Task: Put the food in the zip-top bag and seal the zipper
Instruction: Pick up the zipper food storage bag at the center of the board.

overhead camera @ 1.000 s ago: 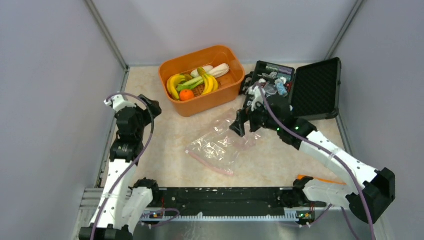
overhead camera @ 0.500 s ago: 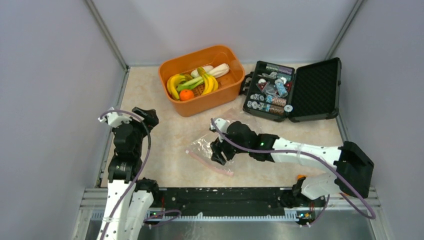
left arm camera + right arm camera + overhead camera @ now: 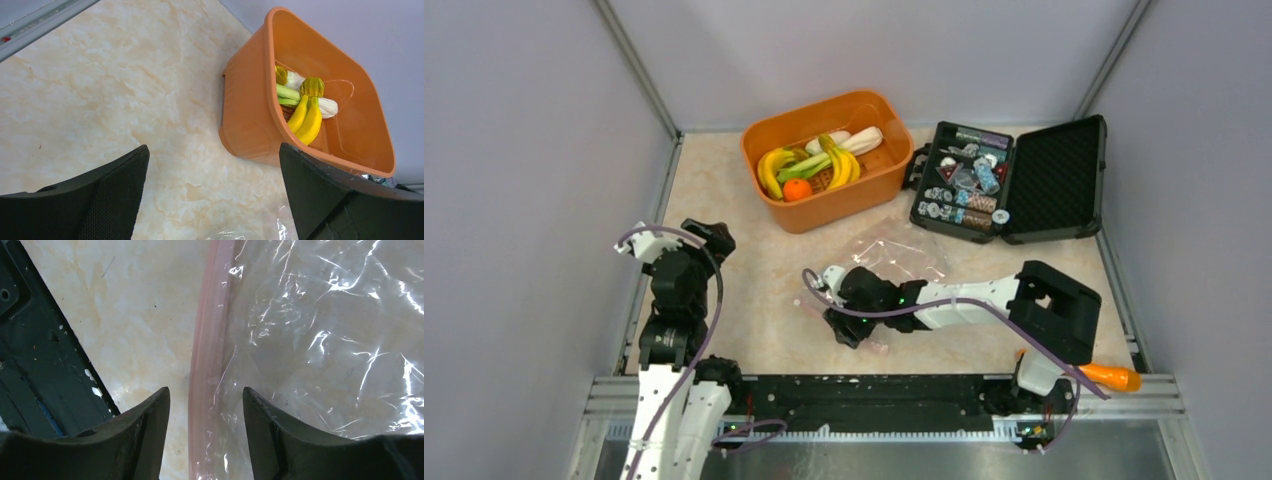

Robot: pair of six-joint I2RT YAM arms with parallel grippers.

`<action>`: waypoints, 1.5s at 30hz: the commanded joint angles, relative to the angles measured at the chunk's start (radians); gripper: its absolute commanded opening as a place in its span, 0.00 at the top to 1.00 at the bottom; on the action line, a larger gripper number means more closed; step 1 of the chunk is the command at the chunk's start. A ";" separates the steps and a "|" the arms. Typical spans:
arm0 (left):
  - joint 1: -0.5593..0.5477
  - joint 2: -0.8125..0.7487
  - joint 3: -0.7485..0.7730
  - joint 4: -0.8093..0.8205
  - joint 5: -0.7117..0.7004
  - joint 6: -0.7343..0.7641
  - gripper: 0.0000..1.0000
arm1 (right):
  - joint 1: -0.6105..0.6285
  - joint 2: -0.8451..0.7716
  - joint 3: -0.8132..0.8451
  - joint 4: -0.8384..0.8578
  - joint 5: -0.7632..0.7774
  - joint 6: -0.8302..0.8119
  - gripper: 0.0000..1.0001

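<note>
**Right gripper** [image 3: 206, 405]: two dark fingers parted, straddling the thin pinkish-red zipper strip [image 3: 205, 340]. A gap shows on either side, so nothing is pinched.

**Zipper strip:** the stiffest part of the bag and probably the best place to take hold. It is narrow, so a pinch could slide off.

**Crinkly clear plastic zip-top bag** [image 3: 325, 340]: lies flat and empty on the beige marbled table [image 3: 140, 315], mid-table in the top view, with its zipper edge towards 7 o'clock.
- Handling, by judgement: very light, limp and slippery. It is likely to drag or fold rather than lift cleanly.
- Looks: transparent and wrinkled, with bright glints (whether the mouth is open cannot be told).

**Left gripper** [image 3: 214, 150]: fingers spread wide, holding nothing, at 9 o'clock from the bag.

**Toy food:** yellow bananas [image 3: 306, 117], green stalks and a whitish piece, all in the orange plastic basket [image 3: 250, 125] at 12 o'clock from the bag.

**Open black case** [image 3: 1054, 180]: at 2 o'clock from the bag.
</note>
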 commanded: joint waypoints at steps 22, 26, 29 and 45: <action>0.005 0.010 -0.006 -0.011 -0.047 -0.015 0.01 | 0.114 0.215 0.236 0.128 0.312 -0.033 0.45; 0.005 0.017 -0.002 -0.013 -0.035 -0.014 0.01 | 0.114 0.207 0.230 0.129 0.383 -0.029 0.52; 0.005 0.016 -0.007 -0.015 -0.030 -0.020 0.01 | 0.114 0.195 0.217 0.141 0.407 -0.025 0.64; 0.005 0.037 -0.019 -0.013 0.018 -0.011 0.01 | 0.114 0.190 0.196 0.179 0.461 0.015 1.00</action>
